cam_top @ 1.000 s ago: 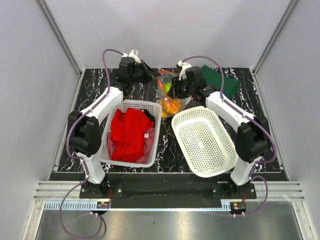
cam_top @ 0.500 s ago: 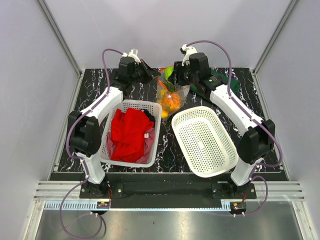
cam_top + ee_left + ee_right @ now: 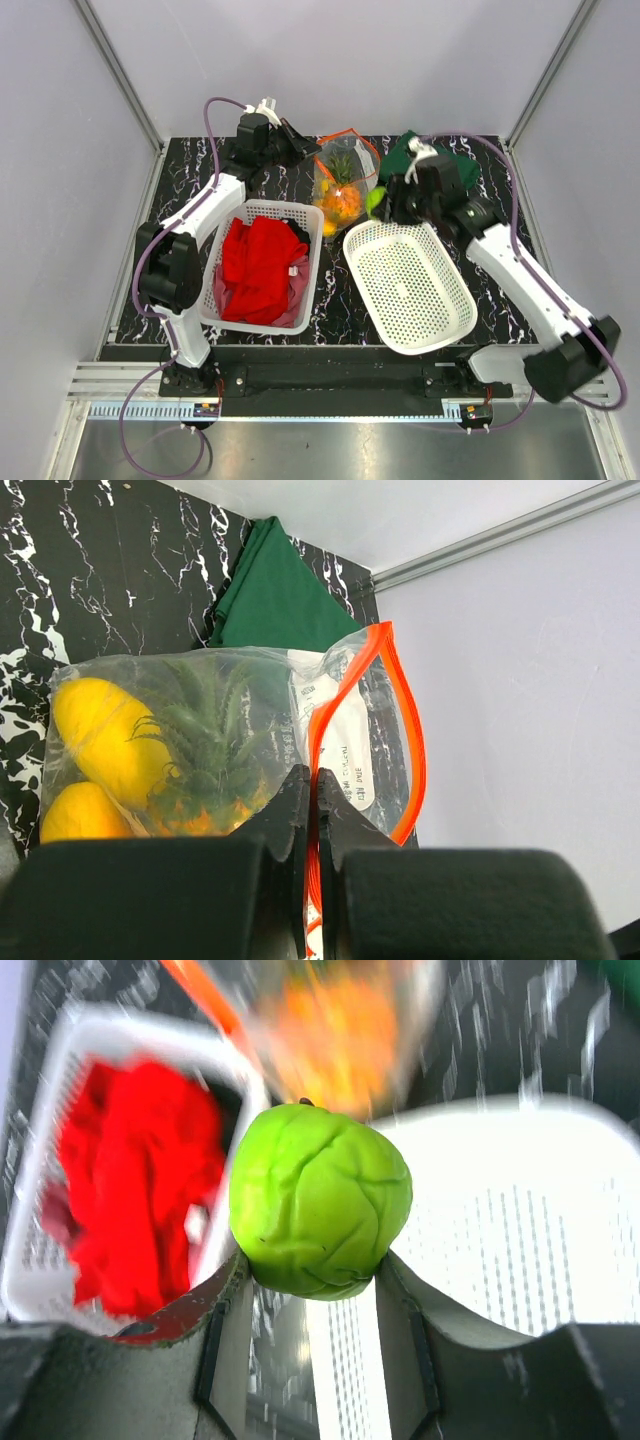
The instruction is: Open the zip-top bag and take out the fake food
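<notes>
The right gripper [image 3: 380,204] drew back from the mouth of the zip-top bag [image 3: 345,178] toward five o'clock, taking the round green fruit [image 3: 374,203] out with it, and ended at the eleven o'clock rim of the oval basket [image 3: 410,290]. The right arm [image 3: 520,275] swung its elbow out toward four o'clock. The bag slackened, and the leaves of the pineapple [image 3: 343,168] came into view.

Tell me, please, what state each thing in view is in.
bag, open, zip edge pinched by the left hand
left hand, shut on bag
right hand, shut on green fruit
green fruit, out of bag, held near right basket
pineapple, inside bag
left basket, holding red cloth
</notes>
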`<state>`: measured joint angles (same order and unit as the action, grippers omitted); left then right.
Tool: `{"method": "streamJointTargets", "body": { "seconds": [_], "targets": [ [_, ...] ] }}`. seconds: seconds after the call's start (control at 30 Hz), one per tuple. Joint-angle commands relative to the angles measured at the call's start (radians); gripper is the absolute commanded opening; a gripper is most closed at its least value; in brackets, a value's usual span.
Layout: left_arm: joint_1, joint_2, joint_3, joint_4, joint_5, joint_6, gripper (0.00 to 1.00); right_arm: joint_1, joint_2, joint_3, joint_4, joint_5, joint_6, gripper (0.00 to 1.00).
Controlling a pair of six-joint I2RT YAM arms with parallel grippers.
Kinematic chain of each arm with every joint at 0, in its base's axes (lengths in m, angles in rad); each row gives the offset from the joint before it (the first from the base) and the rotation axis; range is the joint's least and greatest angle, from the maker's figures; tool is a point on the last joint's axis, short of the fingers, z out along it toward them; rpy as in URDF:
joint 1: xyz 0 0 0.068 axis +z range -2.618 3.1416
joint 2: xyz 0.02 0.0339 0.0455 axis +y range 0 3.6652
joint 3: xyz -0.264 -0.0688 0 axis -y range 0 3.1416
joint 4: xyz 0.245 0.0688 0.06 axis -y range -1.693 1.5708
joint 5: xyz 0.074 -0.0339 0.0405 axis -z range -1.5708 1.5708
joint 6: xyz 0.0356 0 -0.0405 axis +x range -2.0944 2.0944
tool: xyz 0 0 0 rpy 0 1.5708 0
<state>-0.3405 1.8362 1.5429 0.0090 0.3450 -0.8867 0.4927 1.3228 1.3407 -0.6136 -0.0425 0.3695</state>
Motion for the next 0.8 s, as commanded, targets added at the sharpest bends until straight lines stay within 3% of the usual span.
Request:
{"method": "streamJointTargets", "body": {
  "seconds": [0.0,0.27,0.47,0.6,0.63,0.77],
  "targets": [
    [0.006,-0.048,0.002,0.060,0.043,0.000,0.00,0.004,-0.134,-0.200,-0.136,0.017,0.127,0.13],
    [0.001,-0.057,-0.010,0.069,0.040,-0.018,0.00,0.006,-0.183,-0.457,-0.104,-0.016,0.304,0.20],
    [-0.003,-0.054,-0.006,0.071,0.046,-0.017,0.00,0.006,-0.116,-0.517,-0.051,-0.031,0.310,0.34],
    [-0.003,-0.052,-0.001,0.071,0.049,-0.017,0.00,0.006,-0.089,-0.545,-0.017,-0.046,0.330,0.55],
    [-0.003,-0.051,0.000,0.071,0.049,-0.018,0.00,0.006,-0.091,-0.548,-0.018,-0.042,0.330,0.66],
    [-0.005,-0.048,0.005,0.075,0.054,-0.018,0.00,0.006,-0.111,-0.540,-0.021,-0.001,0.316,0.78]
  ]
}}
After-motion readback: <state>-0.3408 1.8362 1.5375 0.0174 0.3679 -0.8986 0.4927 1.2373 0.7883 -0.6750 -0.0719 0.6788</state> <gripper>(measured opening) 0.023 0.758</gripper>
